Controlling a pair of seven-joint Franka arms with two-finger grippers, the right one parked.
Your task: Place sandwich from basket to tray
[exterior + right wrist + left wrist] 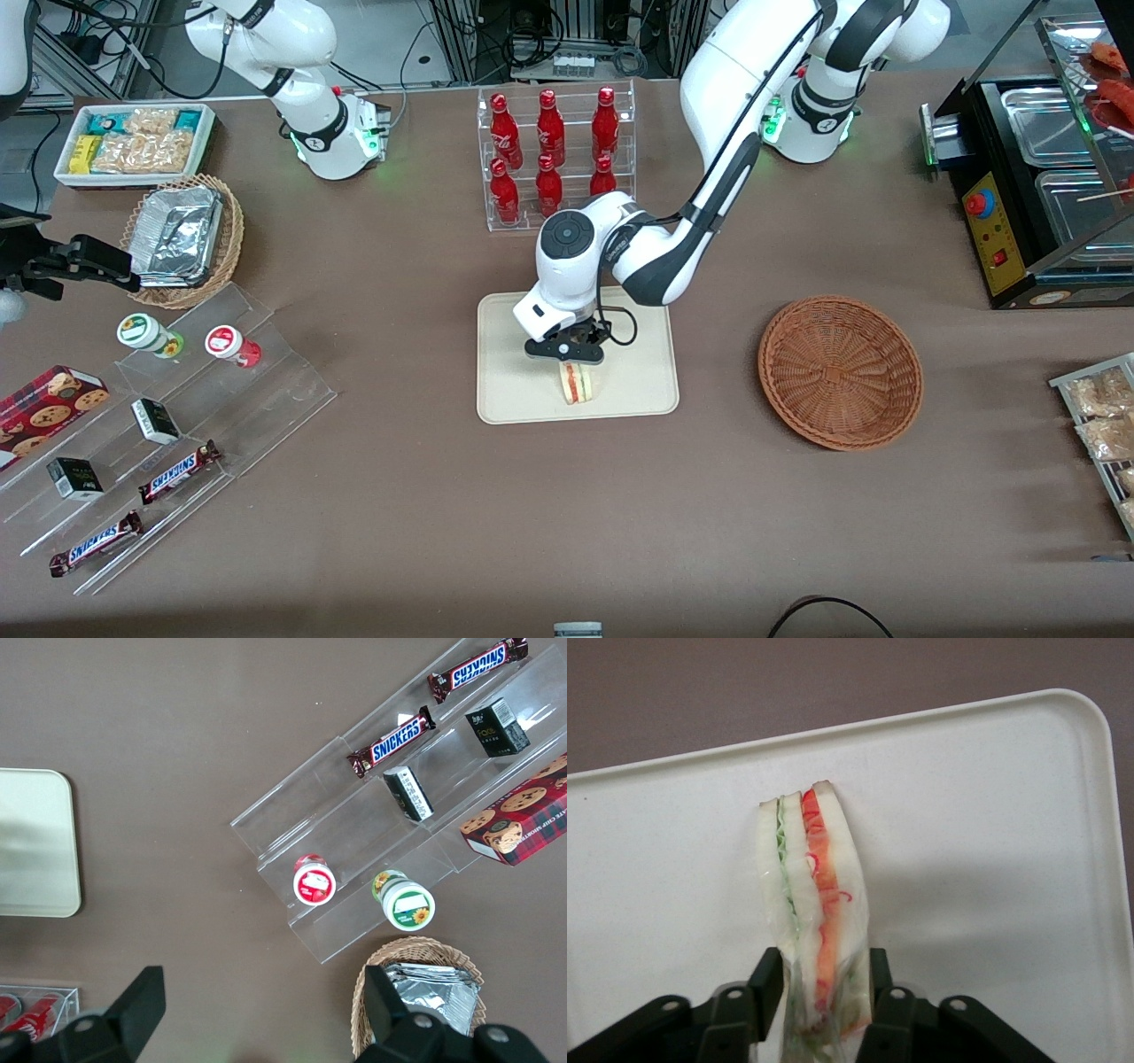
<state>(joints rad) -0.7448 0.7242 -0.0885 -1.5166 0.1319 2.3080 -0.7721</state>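
At the centre of the front view we see the gripper (574, 355) over the tray (514, 390), its fingers (767, 979) clamped on the sandwich (577, 383), which stands on edge with its lower end at the tray's surface. To the right of the frame's centre the basket (840, 372) sits on the brown table (425, 496), well apart from the tray. A rack of red bottles (554, 151) stands above the tray in the frame.

a: what does it all stand on?
b: a wide table (425, 496) under a brown cloth, evenly lit, soft shadows under things.
a: and past its edge, farthest from the front camera?
b: pale grey floor (399, 35), black cables (425, 53), metal frame legs (461, 35), a power strip (574, 62).
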